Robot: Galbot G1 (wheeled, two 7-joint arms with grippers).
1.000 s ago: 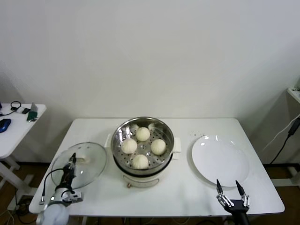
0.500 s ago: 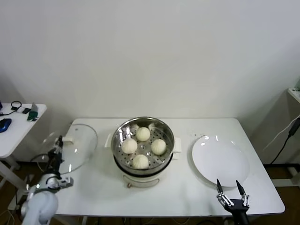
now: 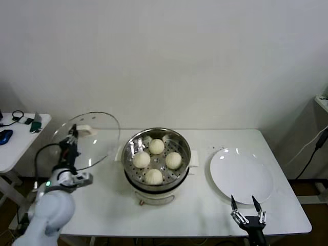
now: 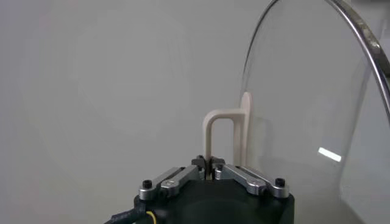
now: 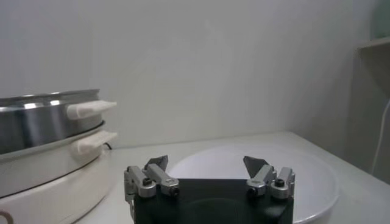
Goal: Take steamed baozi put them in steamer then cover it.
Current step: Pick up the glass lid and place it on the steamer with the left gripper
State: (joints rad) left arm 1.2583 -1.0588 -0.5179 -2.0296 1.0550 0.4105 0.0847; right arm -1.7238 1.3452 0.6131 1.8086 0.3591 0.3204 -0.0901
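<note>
Four cream-white baozi [image 3: 156,160] lie in the shiny steel steamer [image 3: 131,147] on its white base at the table's middle; its side also shows in the right wrist view [image 5: 42,122]. My left gripper [image 3: 72,134] is shut on the cream handle [image 4: 222,139] of the clear glass cover [image 3: 97,138], holding it tilted up in the air to the left of the steamer. The cover's rim and glass show in the right part of the left wrist view [image 4: 317,122]. My right gripper [image 3: 245,205] is open and empty at the table's front right, beside the white plate.
A flat white plate [image 3: 241,175] lies right of the steamer, also in the right wrist view [image 5: 317,176]. A small side table [image 3: 15,143] with cables and a blue object stands at far left. A shelf edge [image 3: 322,102] is at far right.
My left gripper has lifted the cover off the table, raised it and carried it toward the steamer, tilting it upright. My right gripper has shifted slightly left and lower.
</note>
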